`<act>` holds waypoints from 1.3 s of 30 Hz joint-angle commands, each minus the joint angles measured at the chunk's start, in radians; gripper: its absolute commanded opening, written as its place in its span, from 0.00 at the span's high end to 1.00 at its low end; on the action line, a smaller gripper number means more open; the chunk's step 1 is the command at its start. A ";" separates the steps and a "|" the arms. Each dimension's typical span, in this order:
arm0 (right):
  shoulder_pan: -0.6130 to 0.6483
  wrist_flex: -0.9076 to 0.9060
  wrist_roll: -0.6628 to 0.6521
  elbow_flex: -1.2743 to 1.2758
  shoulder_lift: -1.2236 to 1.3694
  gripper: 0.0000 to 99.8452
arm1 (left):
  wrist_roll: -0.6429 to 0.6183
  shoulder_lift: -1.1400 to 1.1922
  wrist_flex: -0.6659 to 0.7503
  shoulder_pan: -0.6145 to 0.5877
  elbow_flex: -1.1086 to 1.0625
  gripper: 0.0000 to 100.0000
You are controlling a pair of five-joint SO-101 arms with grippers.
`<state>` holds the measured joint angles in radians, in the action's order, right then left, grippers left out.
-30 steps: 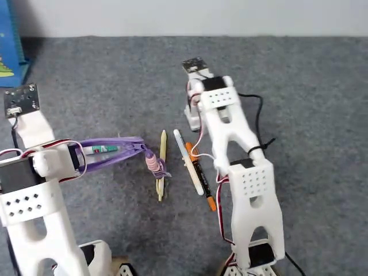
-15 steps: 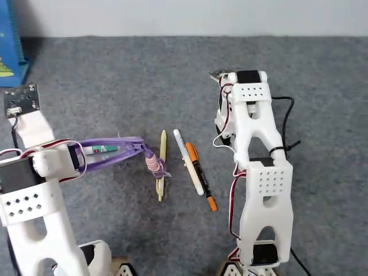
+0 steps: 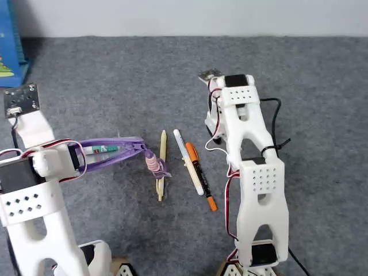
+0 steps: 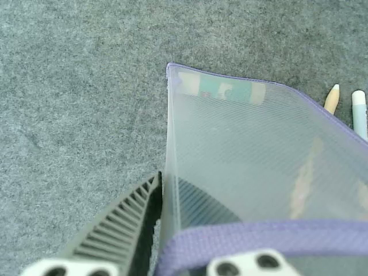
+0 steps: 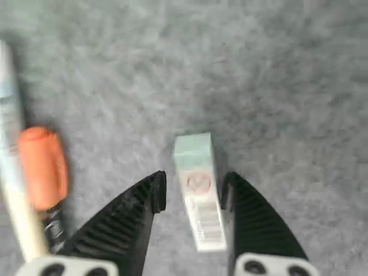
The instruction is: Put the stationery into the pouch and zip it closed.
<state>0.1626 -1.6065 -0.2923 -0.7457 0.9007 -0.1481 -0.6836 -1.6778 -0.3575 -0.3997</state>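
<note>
Left gripper [image 4: 172,195] is clamped on the pouch [image 3: 112,150], left of centre, with one green-labelled item [image 3: 103,149] inside. The right gripper [image 5: 194,179] straddles the eraser [image 5: 199,213], jaws spread, not yet closed. Pencil [image 3: 163,164], white pen [image 3: 188,161] and orange marker [image 3: 199,175] wait mid-frame, so zipping looks far off.

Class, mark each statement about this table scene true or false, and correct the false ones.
1. The left gripper grips the purple pouch. True.
2. The orange marker is inside the pouch. False: it lies on the grey mat beside the white pen.
3. The right gripper is open, with a finger on each side of the eraser. True.
4. The cream pencil is held by the right gripper. False: it lies on the mat next to the pouch's end.
</note>
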 commanded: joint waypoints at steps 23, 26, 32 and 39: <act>0.134 -0.128 -0.009 0.489 -0.786 0.99 | 0.000 -0.002 0.040 0.003 -0.008 0.99; 0.171 -0.047 -0.002 0.626 -0.955 0.99 | 0.000 -0.002 0.040 0.003 -0.008 0.99; 0.275 0.117 0.104 0.833 -1.282 0.99 | 0.000 -0.002 0.048 0.003 -0.008 0.99; 0.460 0.303 0.285 0.887 -1.555 0.99 | 0.000 -0.002 0.048 0.003 -0.008 0.99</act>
<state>0.5524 -1.3779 -0.0683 0.1488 -0.5386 -0.1481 -0.6866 -1.6533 -0.3575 -0.4089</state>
